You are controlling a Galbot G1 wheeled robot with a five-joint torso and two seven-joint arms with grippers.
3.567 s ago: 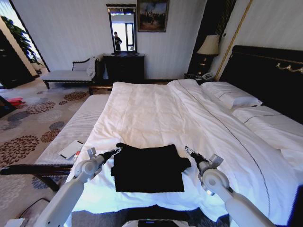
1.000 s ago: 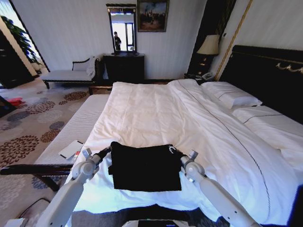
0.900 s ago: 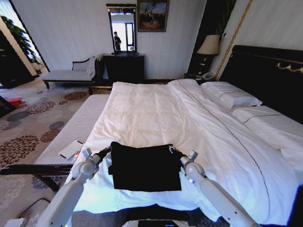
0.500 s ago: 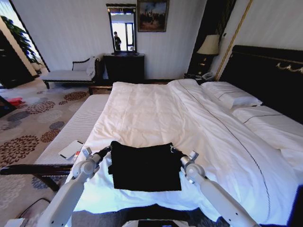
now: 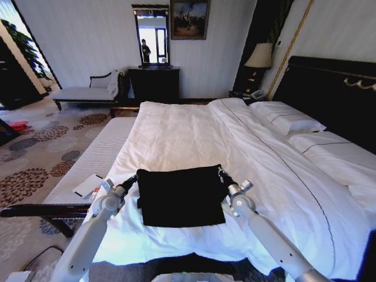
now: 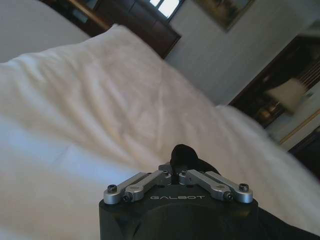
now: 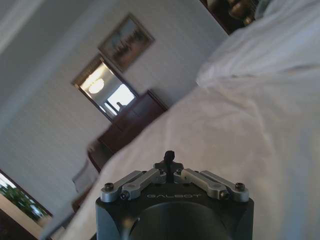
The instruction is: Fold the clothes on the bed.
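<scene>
Clothes (image 5: 181, 197) lie near the foot edge of the bed (image 5: 194, 135), a black folded shirt on the white cover. The left gripper (image 5: 134, 177) is pinched tight on the shirt's far left corner. The right gripper (image 5: 221, 172) is pinched tight on the far right corner, holding it up.

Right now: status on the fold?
Left gripper and right gripper shut on T-shirt, far corners lifted. Near edge on bed. Nothing in the way.

White-sheeted bed (image 5: 194, 129) with pillows (image 5: 288, 120) and black T-shirt (image 5: 181, 195) near its foot.
</scene>
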